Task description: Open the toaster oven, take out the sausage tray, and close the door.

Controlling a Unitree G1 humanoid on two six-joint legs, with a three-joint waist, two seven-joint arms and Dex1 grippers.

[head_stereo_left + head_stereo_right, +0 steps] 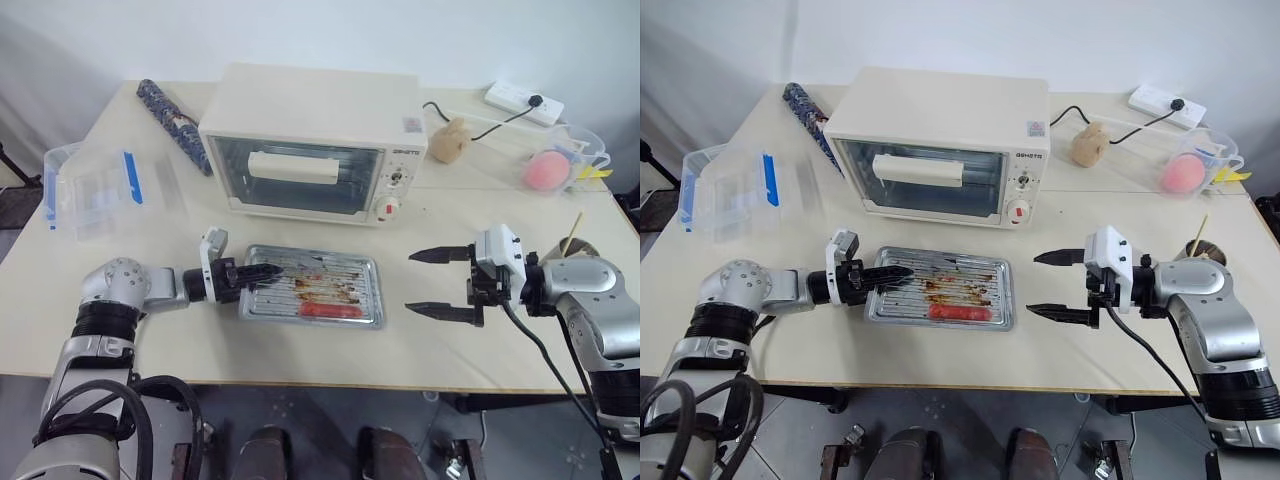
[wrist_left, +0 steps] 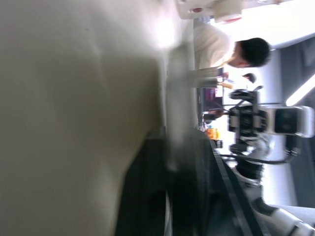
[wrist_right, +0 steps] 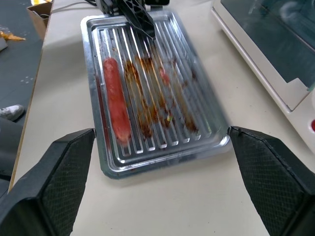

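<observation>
While sausage tray [image 1: 312, 287] lies lengthwise left-right, left pincer [image 1: 262, 272] pinching its end, right pincer [image 1: 432, 283] spread.

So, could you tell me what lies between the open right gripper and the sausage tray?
Nothing: in the left eye view only bare table separates the right gripper from the sausage tray.

Left wrist view: smeared dark fingers [image 2: 192, 196] are blocking the lower centre; a person [image 2: 231, 49] at upper right is being cut by the toaster oven [image 2: 211, 7].
</observation>
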